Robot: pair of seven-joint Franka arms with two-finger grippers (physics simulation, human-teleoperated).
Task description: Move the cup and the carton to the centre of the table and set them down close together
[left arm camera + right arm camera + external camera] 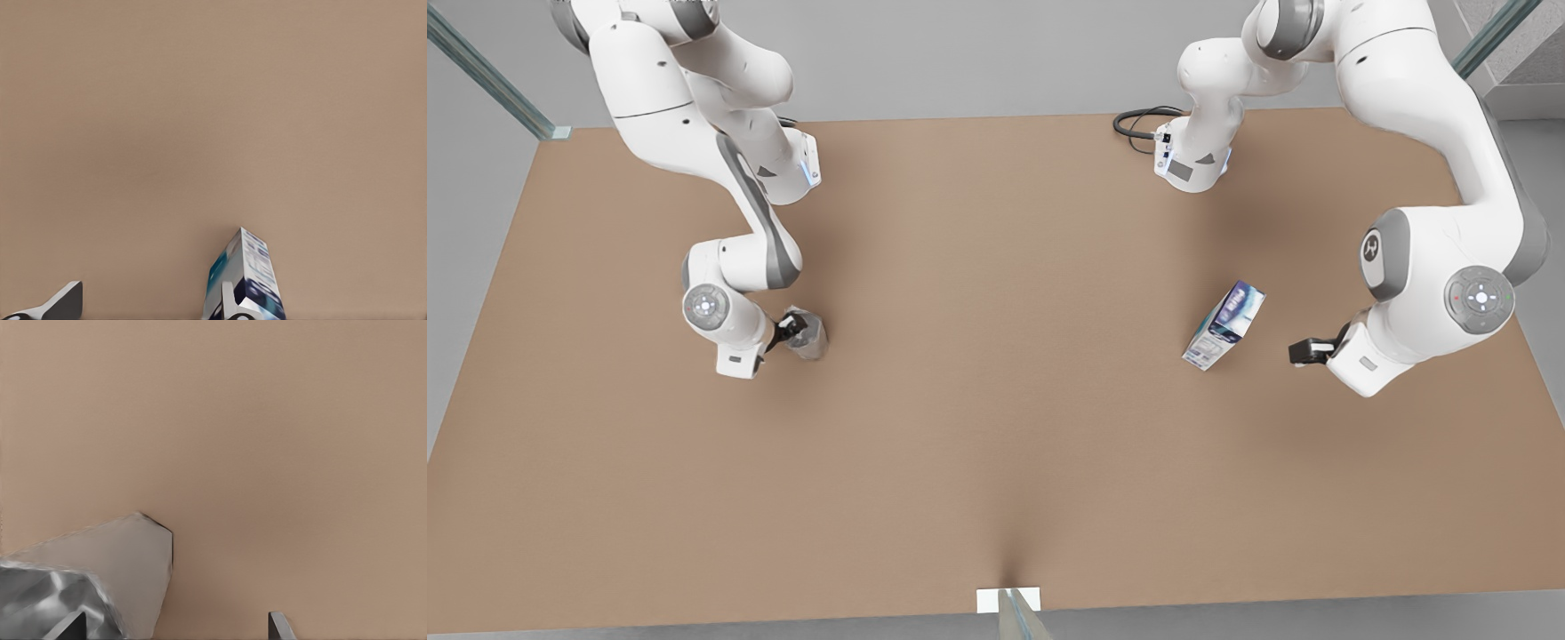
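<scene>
Cup (pixel 812 339) at right claw (pixel 792 327) — spread wide

Two white arms (pixel 720 133) w/ grey joints – black pincer fingers (pixel 1307 350), black cable (pixel 1138 123).

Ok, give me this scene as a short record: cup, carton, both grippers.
cup: on the table, front view's left
carton: on the table, front view's right, far from the cup
right gripper: at the cup, open
left gripper: beside the carton, not touching, open
progress: neither item at the centre yet
</scene>
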